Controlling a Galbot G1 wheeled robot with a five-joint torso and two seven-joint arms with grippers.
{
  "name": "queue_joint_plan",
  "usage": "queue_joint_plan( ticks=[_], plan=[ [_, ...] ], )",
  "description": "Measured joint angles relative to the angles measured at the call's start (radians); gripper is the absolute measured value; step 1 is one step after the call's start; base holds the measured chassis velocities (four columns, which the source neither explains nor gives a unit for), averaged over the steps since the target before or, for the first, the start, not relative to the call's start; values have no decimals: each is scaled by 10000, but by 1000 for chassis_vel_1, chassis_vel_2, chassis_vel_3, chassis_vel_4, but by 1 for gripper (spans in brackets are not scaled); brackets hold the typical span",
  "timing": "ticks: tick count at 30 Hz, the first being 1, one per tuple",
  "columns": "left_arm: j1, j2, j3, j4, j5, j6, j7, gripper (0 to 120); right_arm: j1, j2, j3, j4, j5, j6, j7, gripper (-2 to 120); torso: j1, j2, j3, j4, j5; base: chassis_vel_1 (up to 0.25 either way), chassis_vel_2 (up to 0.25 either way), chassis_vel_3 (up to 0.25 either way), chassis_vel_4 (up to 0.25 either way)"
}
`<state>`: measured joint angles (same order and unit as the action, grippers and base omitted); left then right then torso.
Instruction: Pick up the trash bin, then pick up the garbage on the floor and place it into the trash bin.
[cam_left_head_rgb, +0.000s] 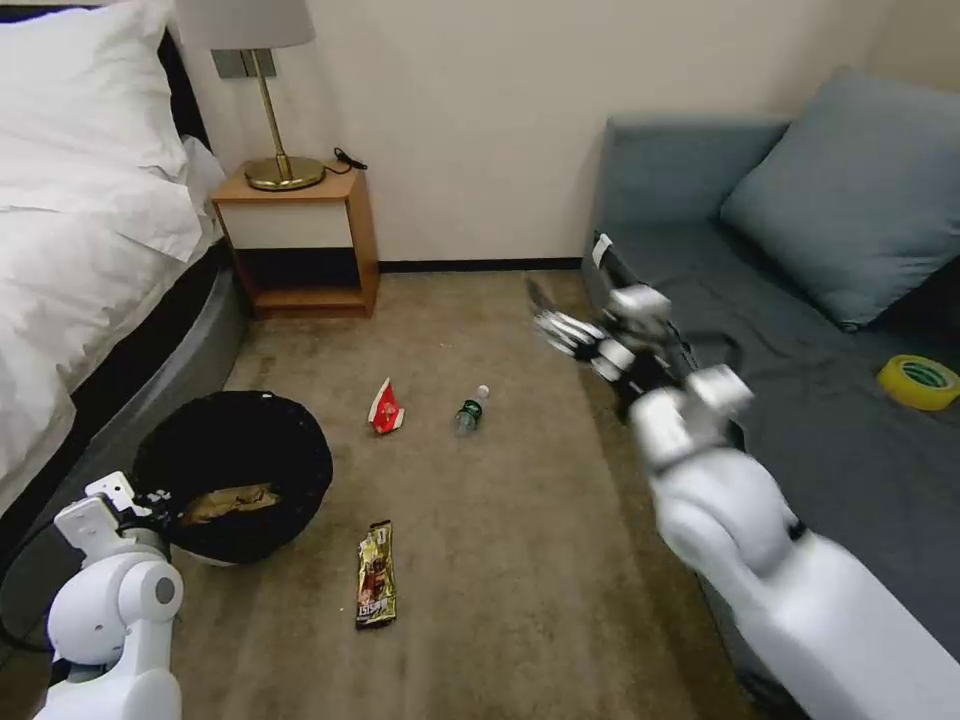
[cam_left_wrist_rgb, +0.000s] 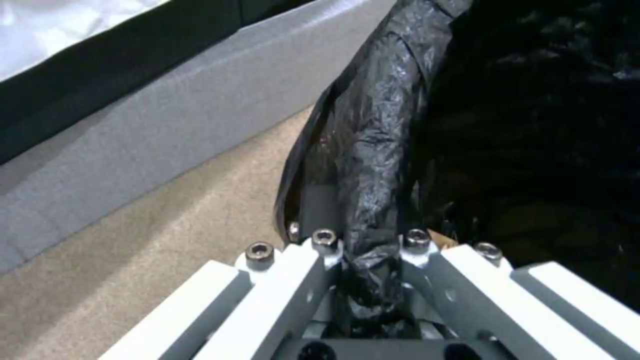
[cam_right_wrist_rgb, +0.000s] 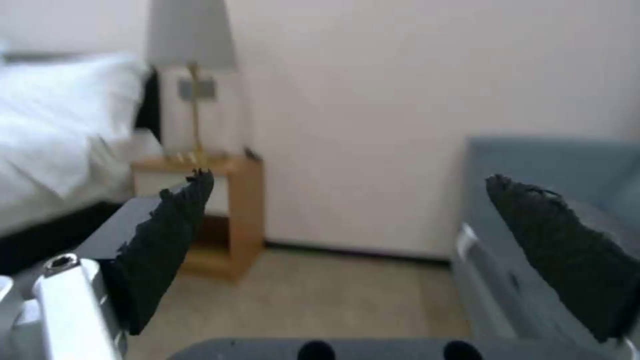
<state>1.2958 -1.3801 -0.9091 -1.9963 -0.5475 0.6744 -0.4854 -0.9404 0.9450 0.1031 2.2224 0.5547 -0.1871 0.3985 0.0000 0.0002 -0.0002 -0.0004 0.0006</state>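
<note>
Litter lies below-left of your spread, empty right gripper (cam_left_head_rgb: 545, 325): clear green-label bottle (cam_left_head_rgb: 470, 410) nearest; left gripper (cam_left_wrist_rgb: 370, 260) clamps the black-lined white trash bin (cam_left_head_rgb: 235, 470).

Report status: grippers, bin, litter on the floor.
Left gripper shut on trash bin rim. Right gripper open, empty, raised beside sofa. Snack packet, bottle, candy wrapper on carpet, unobstructed.
</note>
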Motion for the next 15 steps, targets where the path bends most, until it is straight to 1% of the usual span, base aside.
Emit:
queue_joint_plan(
  ticks=[1, 2, 3, 4, 5, 6, 7, 9, 11, 15],
  plan=[
    [0, 0, 0, 0, 0, 0, 0, 2, 0, 0, 0, 0, 0, 0, 0, 100, 0, 0, 0, 0, 0, 0, 0, 0, 0],
    [-1, 19, -26, 34, -2, -10, 16, 2, -1007, 29, 471, 412, -566, 24, 98, 100, 0, 0, 0, 1, -2, 0, 0, 0, 0],
    [-5, 32, -57, 53, -4, -25, 33, 2, -2019, 212, 752, 742, -1110, 27, 217, 100, 0, 0, 0, 2, -1, 0, 0, 0, 0],
    [-12, 49, -82, 63, -9, -31, 43, 2, -2903, 477, 857, 951, -1631, 88, 252, 100, 0, 0, -1, 2, -2, 0, 0, 0, 0],
    [-29, 72, -101, 66, -16, -33, 51, 2, -3791, 866, 856, 1063, -2401, 303, 169, 100, 0, 0, -1, 3, -4, 0, 0, 0, 0],
    [-53, 88, -118, 67, -27, -33, 58, 2, -4326, 1149, 774, 1074, -2940, 532, 13, 100, -1, 0, -1, 3, -6, 0, 0, 0, 0],
    [-53, 88, -118, 67, -27, -33, 58, 2, -4326, 1149, 774, 1074, -2940, 532, 13, 100, -1, 0, -1, 3, -6, 0, 0, 0, 0],
    [-93, 106, -137, 67, -44, -35, 59, 2, -4870, 1559, 535, 1037, -3536, 726, -167, 100, 0, 0, 0, 3, -6, 0, 0, 0, 0],
    [-107, 112, -139, 60, -65, -35, 62, 2, -4980, 1824, 364, 929, -3741, 783, -236, 100, -1, 0, 0, 5, -7, 0, 0, 0, 0],
    [-129, 102, -163, 59, -71, -35, 62, 2, -4879, 1918, 307, 774, -3758, 793, -264, 100, 0, 0, 1, 6, -6, 0, 0, 0, 0]
  ],
)
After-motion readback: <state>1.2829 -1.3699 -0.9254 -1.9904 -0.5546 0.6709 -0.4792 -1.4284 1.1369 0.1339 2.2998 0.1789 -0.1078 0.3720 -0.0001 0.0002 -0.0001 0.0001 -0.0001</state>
